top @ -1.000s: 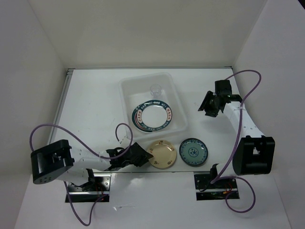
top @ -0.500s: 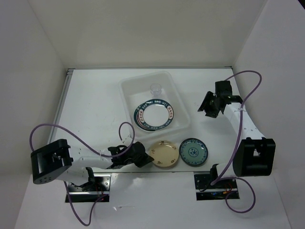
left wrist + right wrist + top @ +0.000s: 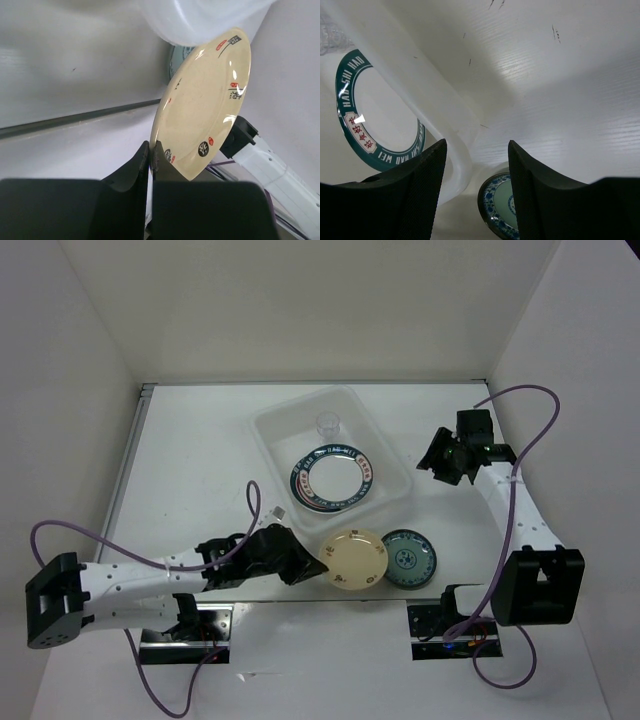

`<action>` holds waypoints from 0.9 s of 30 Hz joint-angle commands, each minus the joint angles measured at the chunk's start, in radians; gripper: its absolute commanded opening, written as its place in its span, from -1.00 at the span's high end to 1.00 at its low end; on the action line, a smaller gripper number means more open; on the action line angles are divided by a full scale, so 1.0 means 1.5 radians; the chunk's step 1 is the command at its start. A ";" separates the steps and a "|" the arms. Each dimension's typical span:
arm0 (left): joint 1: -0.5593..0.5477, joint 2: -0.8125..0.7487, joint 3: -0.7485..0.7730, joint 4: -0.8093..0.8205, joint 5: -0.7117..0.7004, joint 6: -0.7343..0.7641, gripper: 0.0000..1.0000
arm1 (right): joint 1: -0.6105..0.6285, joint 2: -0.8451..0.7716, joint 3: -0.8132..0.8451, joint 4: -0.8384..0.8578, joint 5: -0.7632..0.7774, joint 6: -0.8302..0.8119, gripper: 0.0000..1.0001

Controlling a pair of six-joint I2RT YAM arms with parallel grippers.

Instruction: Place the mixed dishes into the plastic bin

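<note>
My left gripper (image 3: 312, 567) is shut on the left rim of the cream-yellow plate (image 3: 353, 557), holding it lifted and tilted over the table's front edge; in the left wrist view the plate (image 3: 205, 107) rises from my closed fingertips (image 3: 151, 150). The teal plate (image 3: 409, 559) lies on the table just right of it, partly under its edge, and shows in the right wrist view (image 3: 502, 210). The plastic bin (image 3: 330, 462) holds the green-and-red-rimmed white plate (image 3: 333, 478) and a clear cup (image 3: 328, 425). My right gripper (image 3: 440, 465) is open and empty beside the bin's right wall (image 3: 427, 107).
White walls enclose the table on the left, back and right. My left arm's purple cable (image 3: 130, 550) loops over the near left. The table's front edge (image 3: 300, 602) runs just below the plates, with the arm mounts under it.
My left gripper has closed on the cream plate's rim and lifted it, moving right. The bin has turned and shifted right. The right gripper moved slightly.
</note>
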 commanded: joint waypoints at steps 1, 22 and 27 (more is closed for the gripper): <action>-0.002 -0.038 0.053 -0.043 -0.010 0.025 1.00 | -0.002 -0.028 -0.008 0.016 -0.006 -0.001 -0.16; 0.288 0.004 0.267 0.042 -0.053 0.235 1.00 | -0.002 -0.088 -0.015 0.016 -0.047 -0.001 -0.35; 0.332 0.175 0.357 0.076 -0.007 0.303 1.00 | -0.002 -0.112 -0.021 0.016 -0.066 -0.001 -0.39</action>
